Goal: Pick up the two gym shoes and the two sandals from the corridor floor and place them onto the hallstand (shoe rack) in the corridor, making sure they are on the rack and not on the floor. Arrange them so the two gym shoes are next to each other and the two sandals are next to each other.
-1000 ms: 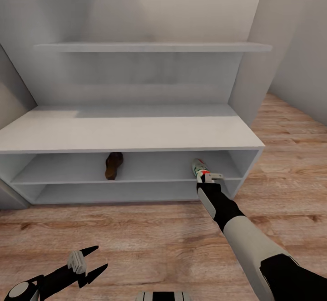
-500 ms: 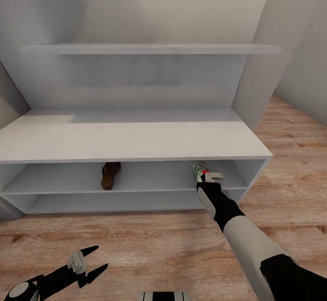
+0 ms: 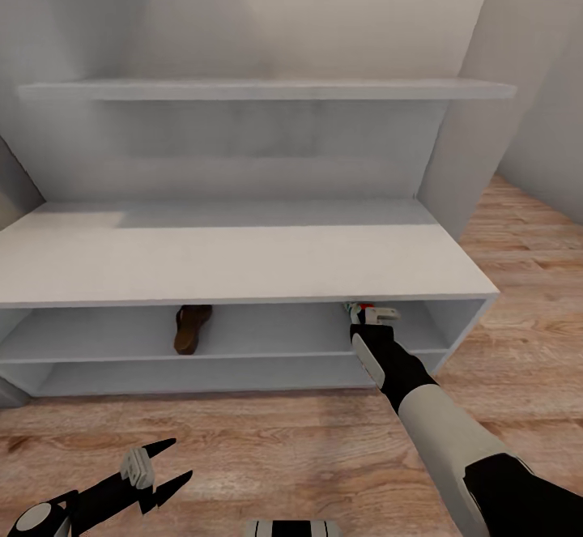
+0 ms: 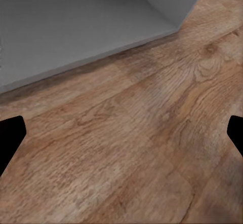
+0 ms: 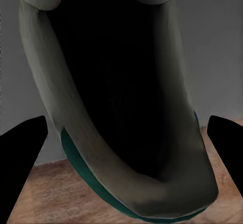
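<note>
Gym shoe, white with a green stripe and red patch (image 3: 356,308), sits at the tip of my right tool (image 3: 374,316) inside the upper slot of the pale-grey hallstand (image 3: 243,262). That tool grips it. I judge the shoe should rest flat on the shelf before I let go. One brown leather sandal (image 3: 191,330) lies well apart along that shelf. My left tool (image 3: 154,472) hangs spread open over the wood-plank corridor floor (image 3: 267,448).

Pale-grey hallstand (image 3: 243,262); warm brown wood-grain floor (image 3: 267,448); brown sandal (image 3: 191,330); white gym shoe (image 5: 126,133), green-trimmed, red-patched, dark inside; black-and-white right arm (image 3: 437,424).
</note>
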Motion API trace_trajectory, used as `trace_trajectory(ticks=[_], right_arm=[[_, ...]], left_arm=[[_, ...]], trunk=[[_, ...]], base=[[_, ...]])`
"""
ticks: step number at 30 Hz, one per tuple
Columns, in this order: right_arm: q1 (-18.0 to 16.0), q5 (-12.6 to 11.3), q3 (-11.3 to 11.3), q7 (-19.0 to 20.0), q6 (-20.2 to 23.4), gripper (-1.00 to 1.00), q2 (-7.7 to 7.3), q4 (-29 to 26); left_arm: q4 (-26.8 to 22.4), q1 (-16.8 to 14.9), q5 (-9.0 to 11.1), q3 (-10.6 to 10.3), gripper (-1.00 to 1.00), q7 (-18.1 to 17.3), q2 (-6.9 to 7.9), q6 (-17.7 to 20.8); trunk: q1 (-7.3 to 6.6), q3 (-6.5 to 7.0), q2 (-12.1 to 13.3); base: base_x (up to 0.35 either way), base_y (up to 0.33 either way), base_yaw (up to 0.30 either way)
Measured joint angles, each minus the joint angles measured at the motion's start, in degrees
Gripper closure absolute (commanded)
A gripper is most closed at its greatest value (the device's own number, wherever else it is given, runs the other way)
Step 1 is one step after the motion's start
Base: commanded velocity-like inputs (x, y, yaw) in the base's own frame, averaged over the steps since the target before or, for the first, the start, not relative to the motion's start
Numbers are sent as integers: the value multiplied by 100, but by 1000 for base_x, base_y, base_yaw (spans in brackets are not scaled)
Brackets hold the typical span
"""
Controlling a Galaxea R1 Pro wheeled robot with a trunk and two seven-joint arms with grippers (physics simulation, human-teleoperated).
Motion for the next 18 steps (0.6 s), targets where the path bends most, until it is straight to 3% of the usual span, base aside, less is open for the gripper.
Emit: trace_trajectory(ticks=[18], right_arm=[[0, -24, 1, 5, -2, 100, 0, -3]], left_arm=[[-3, 0, 0, 0, -100, 0, 8, 0]], trunk=[[2, 0, 0]], base=[[63, 0, 0]])
